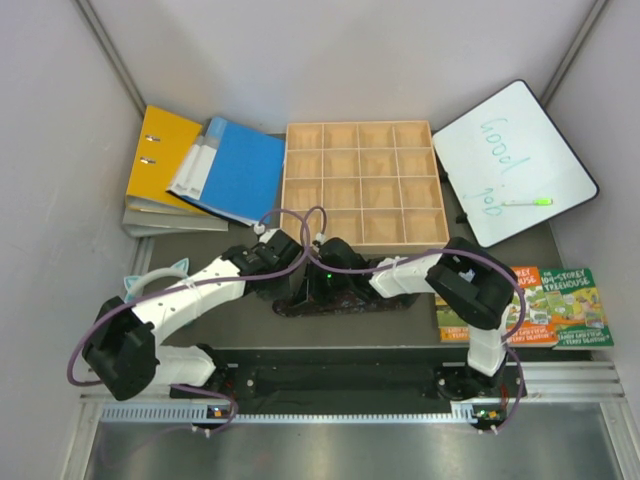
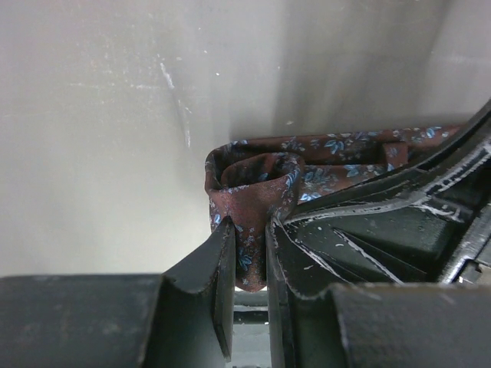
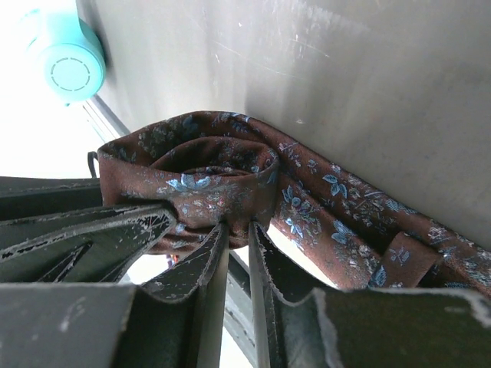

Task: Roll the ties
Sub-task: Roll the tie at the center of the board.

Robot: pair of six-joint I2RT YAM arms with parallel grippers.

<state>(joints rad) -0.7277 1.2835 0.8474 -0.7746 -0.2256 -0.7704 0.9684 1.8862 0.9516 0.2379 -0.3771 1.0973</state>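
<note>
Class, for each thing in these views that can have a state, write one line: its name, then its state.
tie, partly rolled, tail trailing loose
left end effector, shut on tie
right end effector, shut on tie
wooden tray, compartments empty
whiteboard, written on
yellow binder, closed
blue folder, closed
books, closed

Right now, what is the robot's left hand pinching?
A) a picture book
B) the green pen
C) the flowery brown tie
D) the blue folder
C: in the left wrist view, the left gripper is closed on the rolled end of the tie.
</note>
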